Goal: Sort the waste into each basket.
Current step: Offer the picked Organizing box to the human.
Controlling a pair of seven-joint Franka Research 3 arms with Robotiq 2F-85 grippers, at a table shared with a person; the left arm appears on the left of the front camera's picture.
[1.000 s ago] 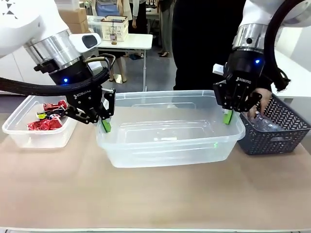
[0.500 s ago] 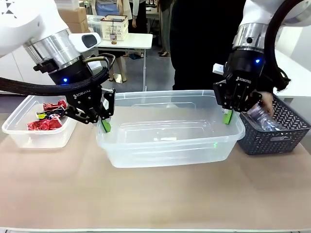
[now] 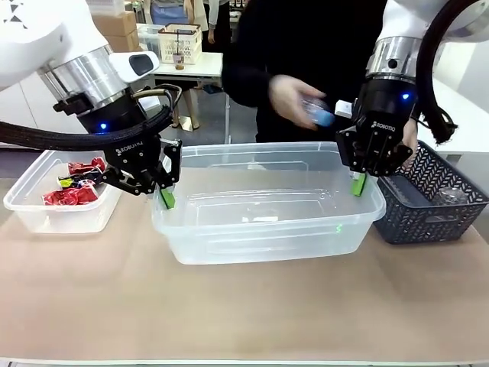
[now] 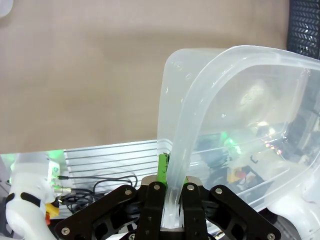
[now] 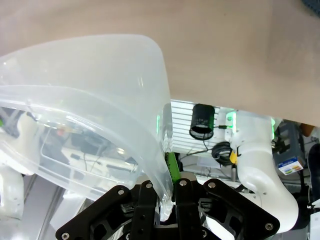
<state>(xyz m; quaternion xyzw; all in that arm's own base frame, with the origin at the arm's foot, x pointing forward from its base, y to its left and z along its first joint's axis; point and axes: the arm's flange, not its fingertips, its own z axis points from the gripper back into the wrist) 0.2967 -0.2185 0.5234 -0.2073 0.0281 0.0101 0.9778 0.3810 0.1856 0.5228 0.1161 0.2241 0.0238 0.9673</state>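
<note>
Left gripper [image 3: 166, 197] is clamping the left end rim of the big clear tub [image 3: 260, 243], with its jaws nearly together and only the plastic wall sitting between the green pads [image 4: 162, 167]. Right gripper [image 3: 357, 183] is pinching the right end rim the same way. The tub is sitting mid-table [image 3: 244, 313], and I can't tell whether its bottom is touching the surface or is slightly off it. A person's hand [image 3: 289, 99] is hovering above the tub's far edge, motion-blurred, gripping a bottle [image 3: 319, 115]. That bottle is mostly hidden in the fingers, with only the blue end showing. Red cans [image 3: 72, 195] are lying in the small clear tub [image 3: 61, 220] at left, partly blocked by the left arm. Something clear, probably another bottle [image 3: 451, 196], is lying in the grey basket [image 3: 428, 225] at right and is hard to make out.
</note>
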